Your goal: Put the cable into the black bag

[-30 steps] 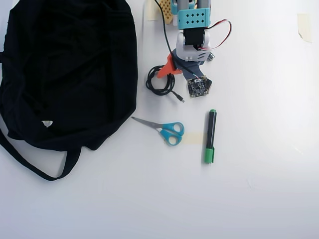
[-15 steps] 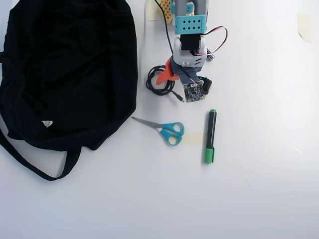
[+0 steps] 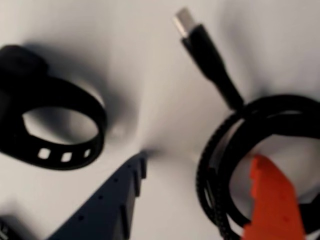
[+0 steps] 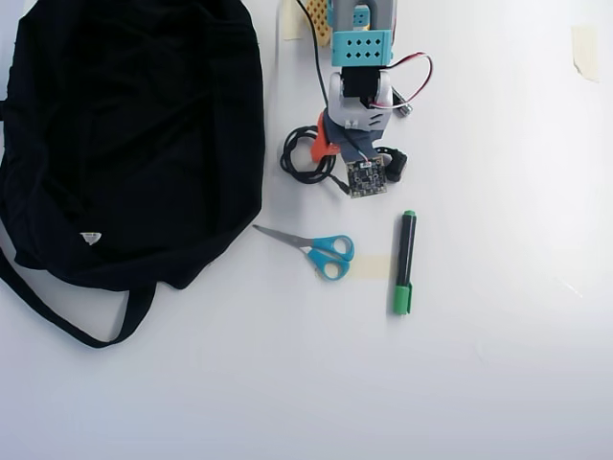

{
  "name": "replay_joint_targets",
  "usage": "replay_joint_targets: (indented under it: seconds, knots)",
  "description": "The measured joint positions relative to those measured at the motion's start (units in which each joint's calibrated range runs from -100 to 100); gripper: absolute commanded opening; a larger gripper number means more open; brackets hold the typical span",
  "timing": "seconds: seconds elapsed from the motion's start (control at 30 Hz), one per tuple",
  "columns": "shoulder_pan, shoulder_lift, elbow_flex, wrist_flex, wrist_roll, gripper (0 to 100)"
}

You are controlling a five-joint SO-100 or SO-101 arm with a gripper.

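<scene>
In the wrist view the gripper point(image 3: 195, 192) points down at the white table point(image 3: 150, 60), its fingers spread wide: a dark blue-grey finger point(image 3: 107, 205) rises from the lower left and an orange finger point(image 3: 275, 200) from the lower right, with tabletop and part of the cable between them. The orange finger stands inside the loops of the coiled black cable point(image 3: 225, 165), so the coil's left side lies between the two fingers, though nothing is clamped. The cable's USB plug point(image 3: 185, 22) points away toward the top of that view, flat on the table. To the left lies a black strap band point(image 3: 60, 135) curled into a ring with small square holes along its lower edge, well clear of the blue-grey finger. In the overhead view the arm point(image 4: 359, 67) reaches down from the top edge, and the cable point(image 4: 297, 158) sits as a small coil just left of the gripper point(image 4: 330, 149); the picture is too small there to be sure whether the orange finger touches the cable. The black bag point(image 4: 124, 134) fills the upper left, lying flat near the cable but apart from it, its strap trailing to the lower left. Below the arm lie blue-handled scissors point(image 4: 321, 251) and, to their right, a green and black marker point(image 4: 404, 261).
</scene>
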Motion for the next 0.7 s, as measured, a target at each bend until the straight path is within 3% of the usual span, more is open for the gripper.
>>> replay_joint_targets:
  seconds: [0.37, 0.7]
  knots:
    - [1.47, 0.0, -0.55, -0.34, 0.15, 12]
    - [1.47, 0.08, -0.55, -0.34, 0.2, 7]
